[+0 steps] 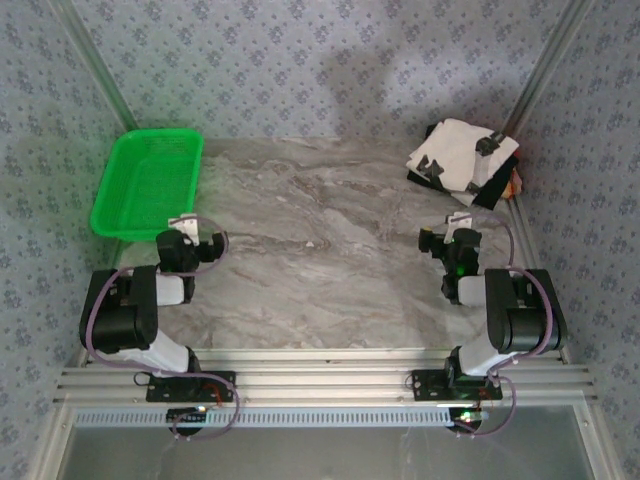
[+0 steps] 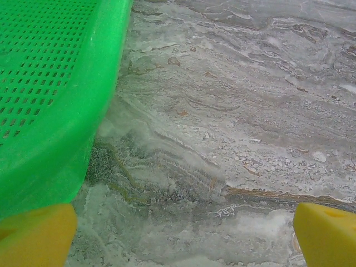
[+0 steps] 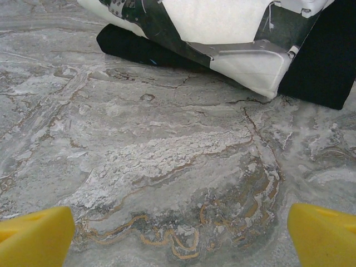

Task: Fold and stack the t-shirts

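Note:
Two folded t-shirts lie stacked at the table's back right corner: an off-white shirt (image 1: 455, 150) with small black marks on top of a black shirt (image 1: 497, 186). The right wrist view shows the off-white shirt (image 3: 222, 22) resting on the black shirt (image 3: 328, 61) just ahead. My right gripper (image 1: 440, 238) stands open a short way in front of the stack, with bare table between its yellow fingertips (image 3: 36, 233). My left gripper (image 1: 190, 232) is open too, next to the green basket's near right corner, its yellow fingertips (image 2: 328, 233) wide apart over bare table.
A green plastic basket (image 1: 110, 215) sits empty at the back left, and in the left wrist view the basket's wall (image 2: 72, 144) is close on the left. Something orange (image 1: 516, 182) peeks out at the right of the stack. The marble table (image 1: 320, 260) is walled at the back and sides.

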